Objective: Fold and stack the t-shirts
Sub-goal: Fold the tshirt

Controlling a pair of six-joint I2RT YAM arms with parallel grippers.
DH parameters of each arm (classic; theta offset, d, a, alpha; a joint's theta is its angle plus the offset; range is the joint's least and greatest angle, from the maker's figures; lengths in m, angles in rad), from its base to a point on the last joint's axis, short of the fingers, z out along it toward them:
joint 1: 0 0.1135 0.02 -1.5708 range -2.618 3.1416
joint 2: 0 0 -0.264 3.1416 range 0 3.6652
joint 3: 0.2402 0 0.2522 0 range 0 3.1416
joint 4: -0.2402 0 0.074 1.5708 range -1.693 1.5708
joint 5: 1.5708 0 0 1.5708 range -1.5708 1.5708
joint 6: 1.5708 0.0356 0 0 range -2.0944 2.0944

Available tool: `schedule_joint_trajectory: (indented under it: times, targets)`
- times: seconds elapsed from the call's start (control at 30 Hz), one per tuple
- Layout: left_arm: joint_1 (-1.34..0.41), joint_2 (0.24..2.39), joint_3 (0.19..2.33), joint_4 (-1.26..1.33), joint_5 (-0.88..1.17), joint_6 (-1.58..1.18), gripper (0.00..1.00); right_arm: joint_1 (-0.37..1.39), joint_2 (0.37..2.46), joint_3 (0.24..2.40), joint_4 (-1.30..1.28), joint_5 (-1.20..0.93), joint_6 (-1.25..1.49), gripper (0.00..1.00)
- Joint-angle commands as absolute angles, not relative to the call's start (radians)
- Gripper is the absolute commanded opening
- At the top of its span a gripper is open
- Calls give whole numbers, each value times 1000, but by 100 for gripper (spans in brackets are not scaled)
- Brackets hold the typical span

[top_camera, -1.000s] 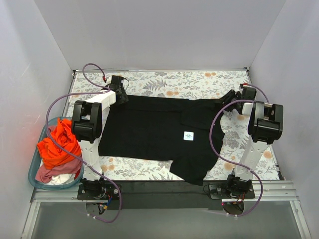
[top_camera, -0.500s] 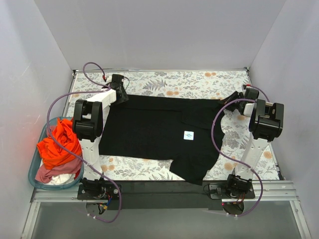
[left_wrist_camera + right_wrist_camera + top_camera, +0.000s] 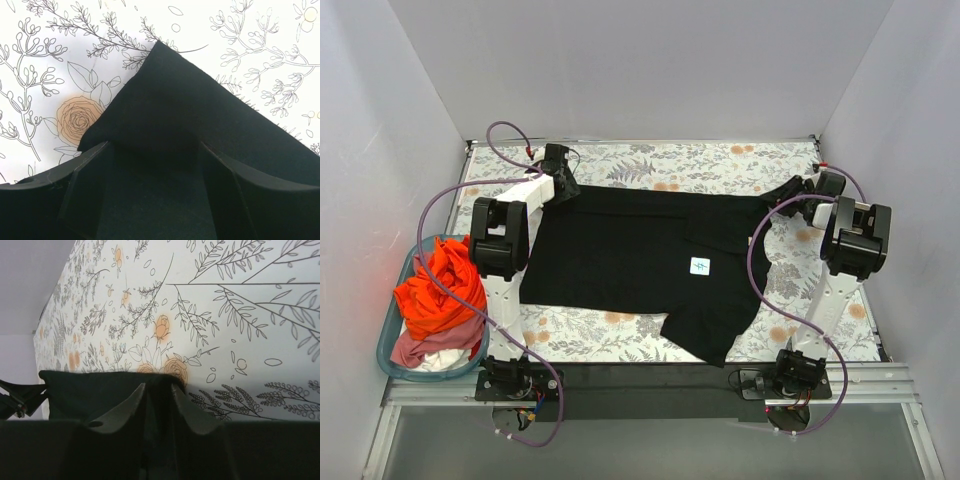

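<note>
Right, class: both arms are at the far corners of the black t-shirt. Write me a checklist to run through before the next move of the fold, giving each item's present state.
1. Right gripper grips its corner of the black t-shirt: ok, jaws closed on the cloth.
2. Left gripper grips its corner: not ok, jaws stand apart with cloth lying between them.
3. Shirt spread flat and square: not ok, one flap juts toward the near edge of the table.
4. White label faces up: ok.
5. Other shirts kept off the work area: ok, piled in the teal basket at the left.
</note>
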State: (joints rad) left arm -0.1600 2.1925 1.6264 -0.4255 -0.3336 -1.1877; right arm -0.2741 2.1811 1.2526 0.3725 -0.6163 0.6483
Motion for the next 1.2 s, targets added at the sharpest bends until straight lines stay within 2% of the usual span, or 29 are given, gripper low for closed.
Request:
schedule_joint_trajectory:
  times: [0.0,0.07,0.23,0.47,0.7,0.87,1.17]
  targets:
    - [-137,2157,1611,-479,-328,-1200,68,-295,2083,1223,400,-571,615,35]
    - [-138,2112,1605,-479,-319,-1200,70,-295,2008,1169,399,-551,603,38]
    - [-143,1999,1586,-479,-296,-1200,70,-272,1882,1114,400,-557,595,35]
    - [-172,1875,1487,-474,-232,-1209,71,-201,1842,1059,402,-608,615,35]
    - [-360,1750,1319,-450,-103,-1267,71,-175,1698,815,393,-548,611,35]
    - [-501,1795,1336,-416,-8,-1333,71,-175,1589,692,350,-517,572,36]
    - [-632,2008,1531,-371,47,-1382,70,-176,1540,647,279,-474,535,36]
